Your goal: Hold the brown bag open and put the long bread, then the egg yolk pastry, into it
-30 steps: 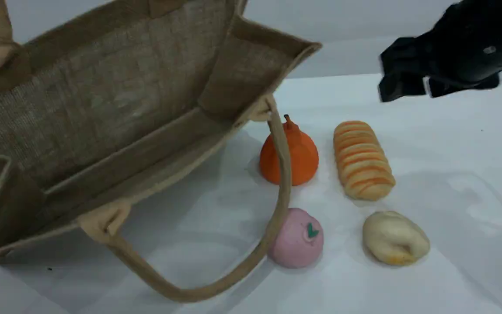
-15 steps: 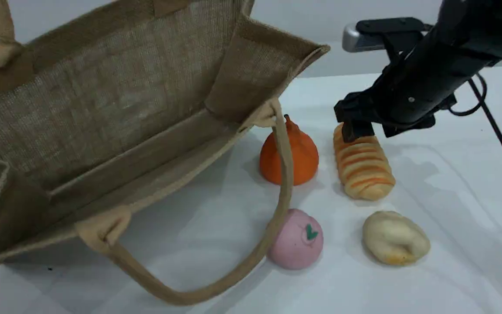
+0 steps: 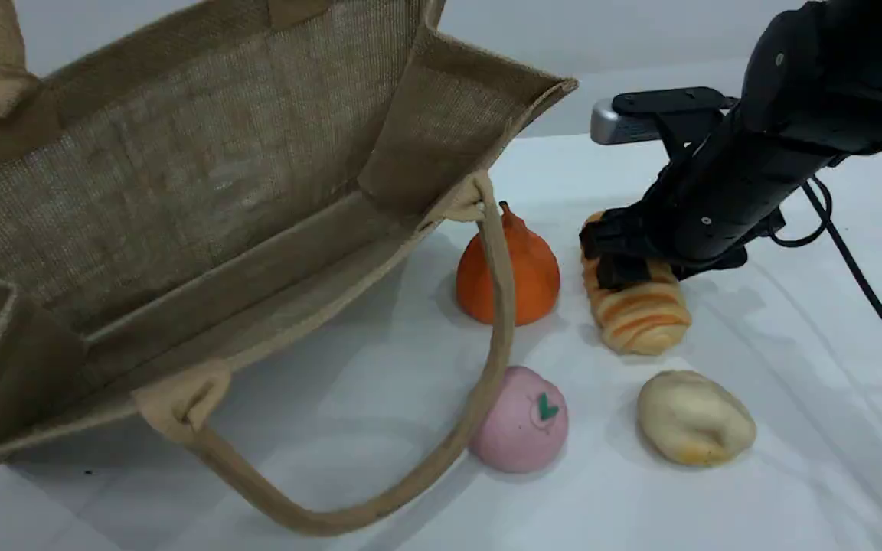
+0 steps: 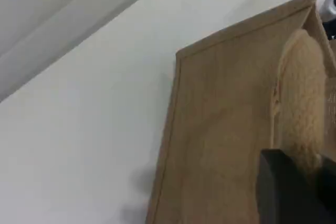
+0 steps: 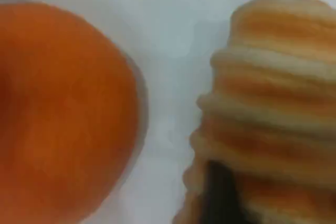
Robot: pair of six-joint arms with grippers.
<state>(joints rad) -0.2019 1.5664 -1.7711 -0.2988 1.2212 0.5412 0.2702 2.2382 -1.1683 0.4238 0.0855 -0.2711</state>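
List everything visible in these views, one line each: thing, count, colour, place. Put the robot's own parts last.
brown bag: 1, tan-brown jute, left, mouth held open towards the foods.
bag handles: 2, beige, one drooping in front of the orange fruit, one at the top left.
orange fruit: 1, orange, pear-shaped, beside the bag's right edge.
long bread: 1, pale yellow with orange stripes, right of the orange fruit, on the table.
pink ball: 1, pink with a green mark, near the front.
egg yolk pastry: 1, cream-white, front right.
table: 1, white.
left gripper: 1, black, shut on the bag's upper handle.
right gripper: 1, black, down over the bread's far end, closing.
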